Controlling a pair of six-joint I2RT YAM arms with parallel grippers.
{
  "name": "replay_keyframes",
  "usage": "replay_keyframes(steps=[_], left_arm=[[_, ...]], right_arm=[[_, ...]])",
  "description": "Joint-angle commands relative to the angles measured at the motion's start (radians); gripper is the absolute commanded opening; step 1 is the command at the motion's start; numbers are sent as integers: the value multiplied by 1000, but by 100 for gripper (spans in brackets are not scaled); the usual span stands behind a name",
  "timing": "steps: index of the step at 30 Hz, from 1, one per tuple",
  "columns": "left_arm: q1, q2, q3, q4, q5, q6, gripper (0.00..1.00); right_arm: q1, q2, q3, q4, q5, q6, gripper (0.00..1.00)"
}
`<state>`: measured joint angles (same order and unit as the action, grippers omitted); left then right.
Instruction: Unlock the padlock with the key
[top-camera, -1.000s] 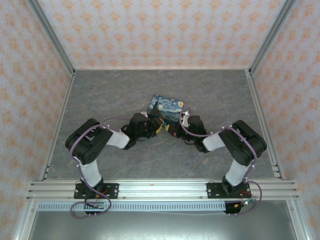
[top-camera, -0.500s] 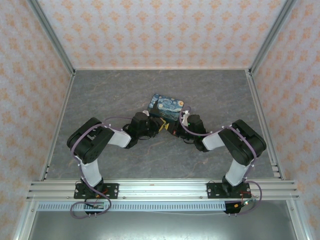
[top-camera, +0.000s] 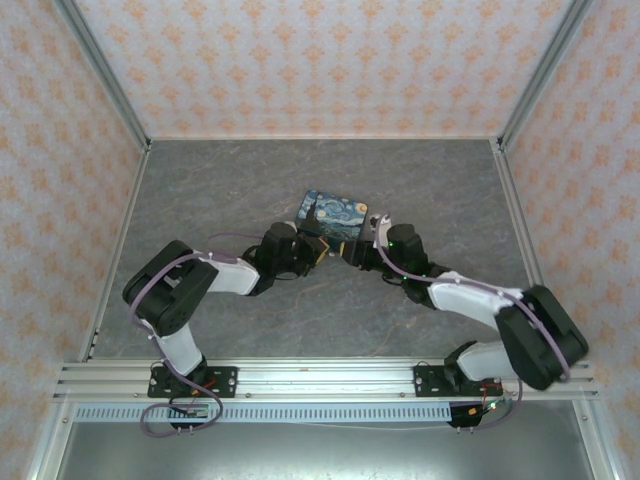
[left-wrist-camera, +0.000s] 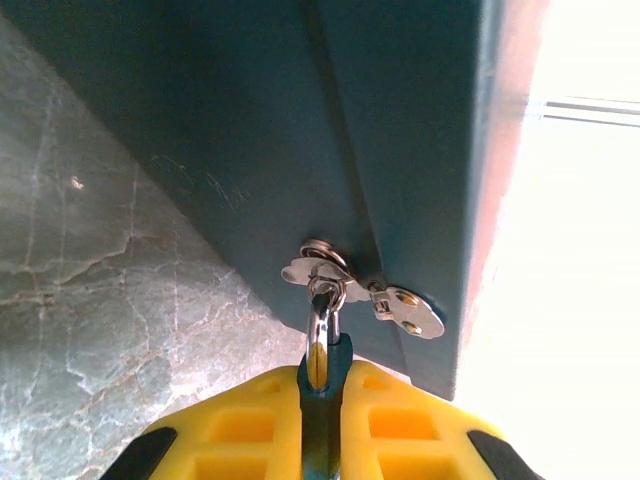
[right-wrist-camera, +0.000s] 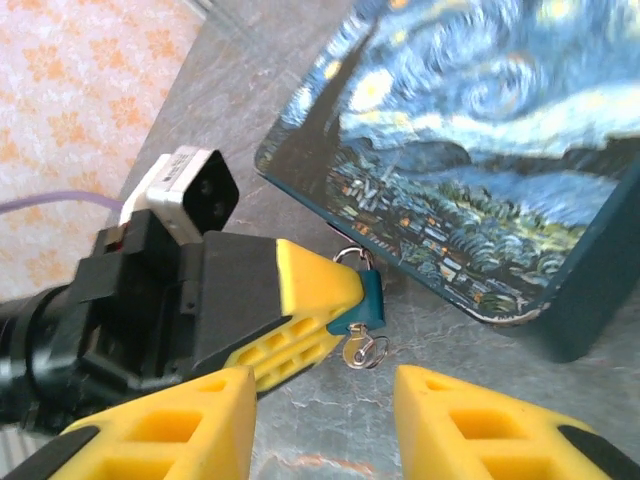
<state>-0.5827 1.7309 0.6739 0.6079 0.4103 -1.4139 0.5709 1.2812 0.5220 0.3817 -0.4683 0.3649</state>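
Padlock (right-wrist-camera: 370, 298) pinched in left pincer (left-wrist-camera: 323, 395); key (right-wrist-camera: 360, 350) hangs just beneath it, dead ahead of spread right pincer (right-wrist-camera: 322, 385).

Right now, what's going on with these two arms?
The left gripper is pinching the small teal padlock, which hangs from the hasp on the Starry Night tin. A small silver key appears to sit in the padlock's bottom. The right gripper is just short of the key, its yellow fingers open and empty. The shackle looks open, so it is unlocked.
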Motion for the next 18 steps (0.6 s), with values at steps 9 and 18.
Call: replay_keyframes(steps=[9,18], left_arm=[[-3,-104,85,-238,-40,-19,0],[-4,-129,121,-353,-31,-49,0]], right_arm=[[58,-268,106,-510,286,-745,39],[116,-321,74,-438,382,-1030,53]])
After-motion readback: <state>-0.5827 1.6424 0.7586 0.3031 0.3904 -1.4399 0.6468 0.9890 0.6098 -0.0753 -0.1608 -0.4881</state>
